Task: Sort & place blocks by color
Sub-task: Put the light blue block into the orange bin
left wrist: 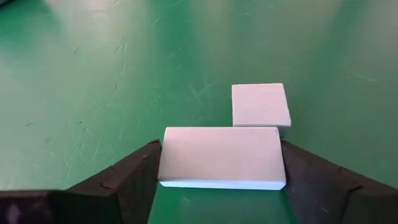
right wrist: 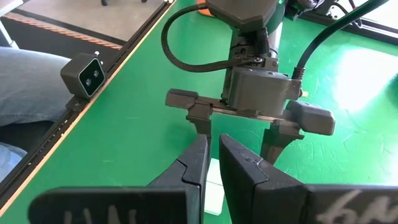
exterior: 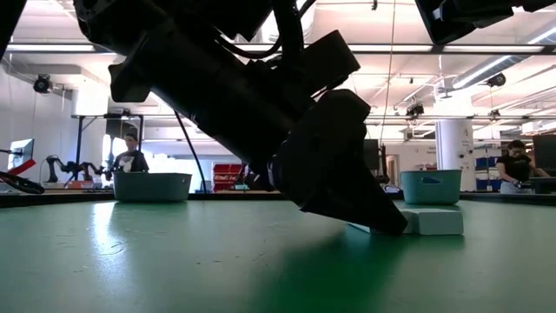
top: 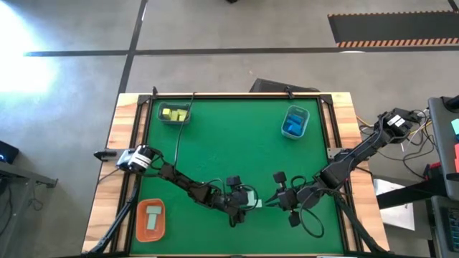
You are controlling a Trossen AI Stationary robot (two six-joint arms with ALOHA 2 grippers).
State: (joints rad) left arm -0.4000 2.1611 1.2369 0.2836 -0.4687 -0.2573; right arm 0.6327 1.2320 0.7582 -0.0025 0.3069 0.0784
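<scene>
High view: left tool (top: 252, 202) low at the near middle of the green surface (top: 229, 136), straddling a pale mint brick-shaped block (top: 255, 203); right tool (top: 272, 201) just beside, clenched empty.

Left wrist view: brick (left wrist: 221, 157) lying flat, long axis spanning fingertip (left wrist: 134, 171) to fingertip, jaws wide, barely flanking its ends; a second mint block (left wrist: 260, 105) just beyond.

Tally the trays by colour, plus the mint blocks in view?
Grey-blue trays: 2
Orange tray: 1
Mint blocks: 4, two on the mat and two in the orange tray
Total: 7
</scene>
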